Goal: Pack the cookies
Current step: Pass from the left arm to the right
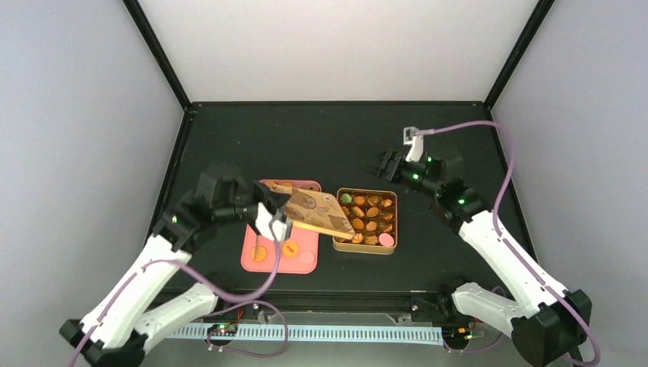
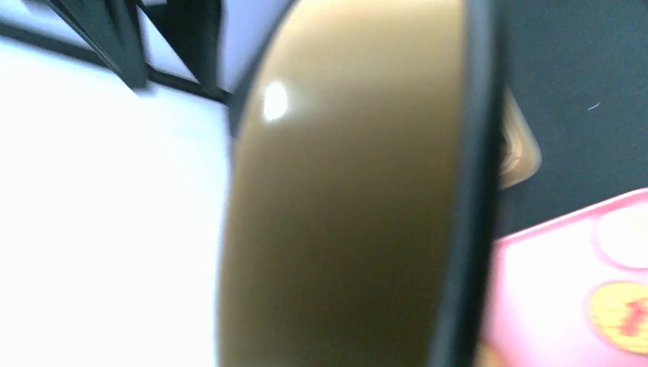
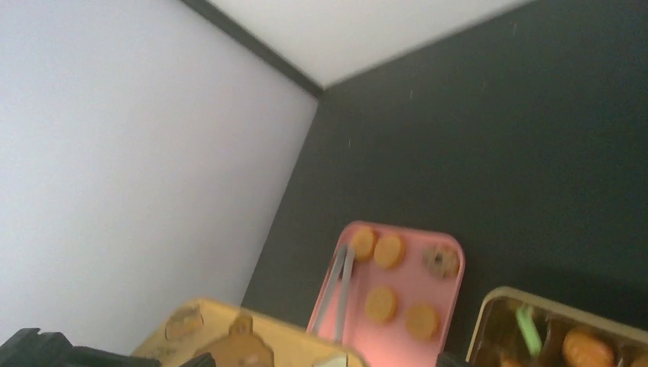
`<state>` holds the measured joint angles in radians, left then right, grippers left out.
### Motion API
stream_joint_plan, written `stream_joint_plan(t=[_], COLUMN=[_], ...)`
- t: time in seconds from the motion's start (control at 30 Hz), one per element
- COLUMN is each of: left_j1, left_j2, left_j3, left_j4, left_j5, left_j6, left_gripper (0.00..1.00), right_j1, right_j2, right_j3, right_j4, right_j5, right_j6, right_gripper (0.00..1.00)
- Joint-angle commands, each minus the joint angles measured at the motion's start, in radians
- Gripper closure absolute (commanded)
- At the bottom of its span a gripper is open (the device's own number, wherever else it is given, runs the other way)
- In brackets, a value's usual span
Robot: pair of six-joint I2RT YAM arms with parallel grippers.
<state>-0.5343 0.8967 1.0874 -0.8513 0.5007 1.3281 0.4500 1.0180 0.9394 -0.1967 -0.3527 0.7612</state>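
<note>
Now: left fingers (image 1: 273,222) clamped on one edge of the gold lid (image 1: 317,210). The lid is held off the counter (image 1: 321,138), tilted, printed face up. Its long axis runs straight out from those fingers to their right, and its far corner hangs over the rim of the tin (image 1: 367,191) on the side facing them. The left wrist view is filled by the lid's plain underside, blurred.

Opposite, the right fingers (image 1: 380,163) stand apart, holding nothing, raised clear of the counter. The tin lies below them and back toward the arm bases.

Key relation: the tin sits just past the lid's free end, so the left arm is much the nearer for seating it. The lid is skewed against the tin's outline. Judged to need levelling and a turn before it could drop over the rim.

Containers:
- Tin: open, gold paper cups in rows, cookies (image 1: 372,214) in most. Mostly orange-golden, one green in the corner between the two sets of fingers, one pink in the corner farthest from the left fingers.
- Pink tray (image 1: 277,264): directly under the left fingers and lid. The right wrist view shows five loose cookies on it, four orange and one speckled brown. Metal tongs (image 3: 340,287) lie lengthwise along one side.

Judgement: with cookies on the tray, packing looks unfinished. Cannot tell whether the lid is going on or coming off.
</note>
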Motion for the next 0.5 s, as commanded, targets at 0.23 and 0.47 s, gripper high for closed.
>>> stream_joint_plan(t=[0.23,0.47], left_j1=[-0.094,-0.139], left_j2=[-0.243,-0.209], left_j3=[-0.444,-0.486], left_j4=[0.856,1.054], left_j5=[-0.029,-0.032], left_j6=[0.421,0.444], left_gripper=[0.98,0.98], right_j1=[-0.001,0.017], right_j2=[-0.039,-0.055], right_j3=[-0.275,-0.369], right_j4=[0.355,0.461], right_j5=[-0.357,-0.381], right_j6=[0.286,0.359], right_gripper=[0.25,0.26])
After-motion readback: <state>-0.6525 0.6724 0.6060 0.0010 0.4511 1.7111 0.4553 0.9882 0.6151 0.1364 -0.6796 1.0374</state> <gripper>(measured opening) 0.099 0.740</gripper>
